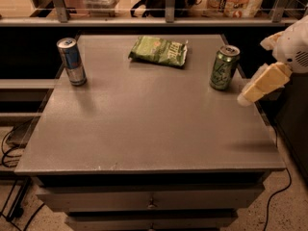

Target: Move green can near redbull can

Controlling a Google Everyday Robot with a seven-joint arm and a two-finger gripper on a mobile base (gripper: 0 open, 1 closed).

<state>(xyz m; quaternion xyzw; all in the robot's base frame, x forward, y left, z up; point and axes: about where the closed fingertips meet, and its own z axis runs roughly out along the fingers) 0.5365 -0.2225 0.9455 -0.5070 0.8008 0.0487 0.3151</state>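
Table [144, 138]: near half bare grey top, drawers below.
Gripper [250, 94]: over right edge of table, tip angled down-left, just beside green can but apart from it. Open. Holds nothing.
Green can [224, 68]: upright, far right of table, untouched.
Redbull can [71, 61]: upright, far left, well apart from green can.
Chip bag [160, 50]: flat, farther back, between the cans.
Step, as judged: approach to grasp, can not yet taken.
Next move calls for: reach left to green can, close around its body, carry it across in front of bag, set down beside redbull can.

green can [224, 67] upright right, near tool [246, 97]; redbull can [71, 61] upright far left
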